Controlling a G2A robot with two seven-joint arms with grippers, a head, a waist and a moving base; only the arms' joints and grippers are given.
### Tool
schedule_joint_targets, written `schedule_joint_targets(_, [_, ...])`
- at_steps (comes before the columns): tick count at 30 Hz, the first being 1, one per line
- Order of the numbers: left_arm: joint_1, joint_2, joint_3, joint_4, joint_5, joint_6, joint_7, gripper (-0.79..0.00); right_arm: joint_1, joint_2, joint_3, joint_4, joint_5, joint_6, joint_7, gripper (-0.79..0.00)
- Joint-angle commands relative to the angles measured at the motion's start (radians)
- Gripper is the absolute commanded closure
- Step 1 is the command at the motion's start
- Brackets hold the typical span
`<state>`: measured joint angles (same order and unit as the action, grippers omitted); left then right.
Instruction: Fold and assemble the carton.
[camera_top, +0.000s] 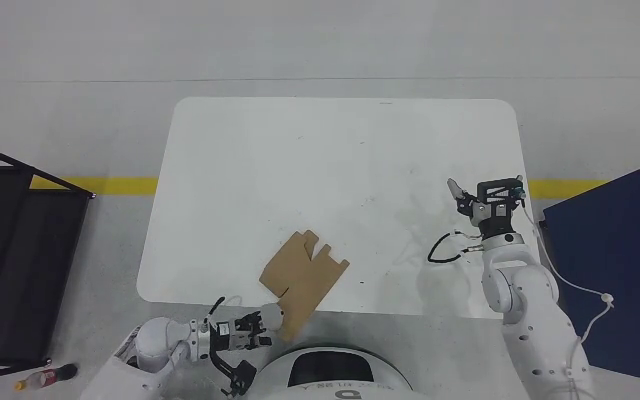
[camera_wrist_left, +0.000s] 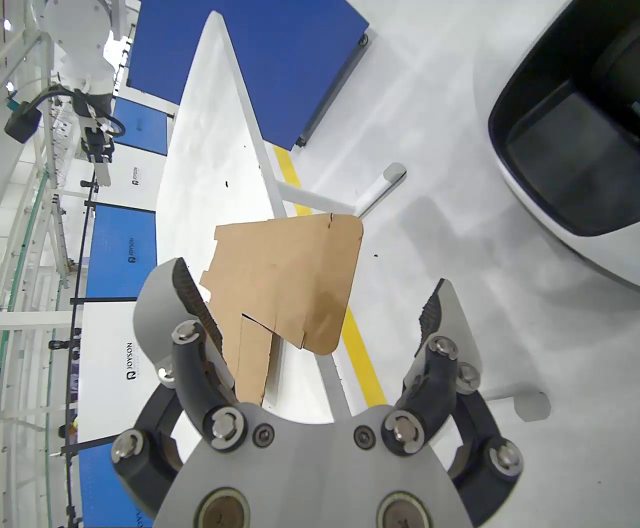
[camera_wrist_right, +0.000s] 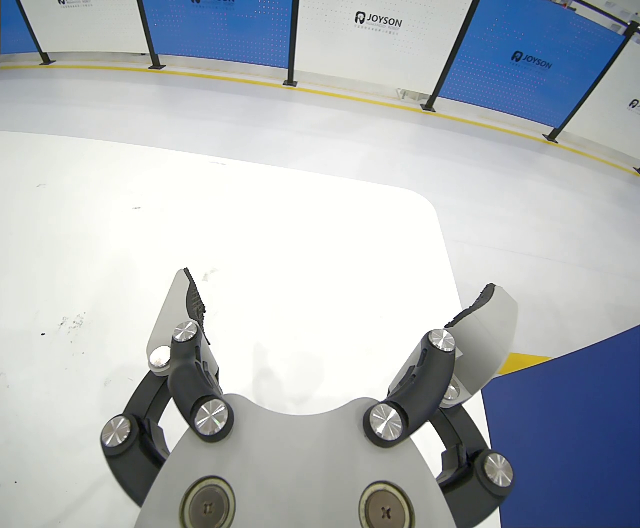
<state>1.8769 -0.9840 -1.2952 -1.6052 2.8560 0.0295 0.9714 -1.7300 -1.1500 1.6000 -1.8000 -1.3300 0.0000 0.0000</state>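
- Top view: a white table (camera_top: 350, 150) with rounded corners carries a flat brown carton (camera_top: 300, 275), not yet folded, with notched flaps along its far side.
- The carton lies slantwise at the near edge of the table, left of the middle, and its near end sticks out past the edge toward the robot.
- The left gripper (camera_top: 262, 322) sits low, off the table's near edge, right at that overhanging end.
- Left wrist view: the left gripper (camera_wrist_left: 310, 275) has its jaws spread wide. The carton (camera_wrist_left: 290, 270) reaches in between them. A narrow strip of it runs close along one finger (camera_wrist_left: 192, 300) and the other finger (camera_wrist_left: 437, 315) stands well apart from it. Nothing is clamped.
- I cannot tell whether the near finger touches the cardboard.
- The right gripper (camera_top: 475, 200) hangs over the right side of the table, well apart from the carton.
- Right wrist view: the right gripper (camera_wrist_right: 337, 282) also has its jaws far apart, with nothing between them but bare table (camera_wrist_right: 250, 225) near a rounded corner.
- On the floor a yellow line (camera_top: 100, 184) runs behind the table, a blue panel (camera_top: 590, 250) stands to the right, and a bottle (camera_top: 45, 378) lies at the near left.
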Motion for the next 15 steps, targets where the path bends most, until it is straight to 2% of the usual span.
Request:
schedule_joint_targets(1, [-0.002,-0.001,0.014,0.001,0.015,-0.004,-0.035,-0.662,0.0,0.0,0.0,0.0,0.0,0.0,0.0,-0.785])
schedule_joint_targets(4, [-0.011,-0.001,0.035,0.006,0.025,-0.007,-0.059,-0.653,0.0,0.0,0.0,0.0,0.0,0.0,0.0,-0.785])
schedule_joint_targets(7, [-0.021,-0.002,0.049,0.007,0.037,-0.002,-0.095,-0.6,0.0,0.0,0.0,0.0,0.0,0.0,0.0,-0.785])
schedule_joint_targets(9, [-0.024,-0.002,0.055,0.005,0.036,0.005,-0.114,-0.496,0.0,0.0,0.0,0.0,0.0,0.0,0.0,-0.785])
schedule_joint_targets(10, [-0.024,-0.002,0.057,0.001,0.032,0.011,-0.121,-0.403,0.0,0.0,0.0,0.0,0.0,0.0,0.0,-0.785])
schedule_joint_targets(12, [-0.022,0.0,0.059,-0.005,0.024,0.02,-0.124,-0.345,0.0,0.0,0.0,0.0,0.0,0.0,0.0,-0.785])
schedule_joint_targets(13, [-0.021,0.001,0.059,-0.007,0.019,0.024,-0.122,-0.256,0.0,0.0,0.0,0.0,0.0,0.0,0.0,-0.785])
schedule_joint_targets(15, [-0.017,0.003,0.058,-0.013,0.011,0.032,-0.111,0.0,0.0,0.0,0.0,0.0,0.0,0.0,0.0,-0.785])
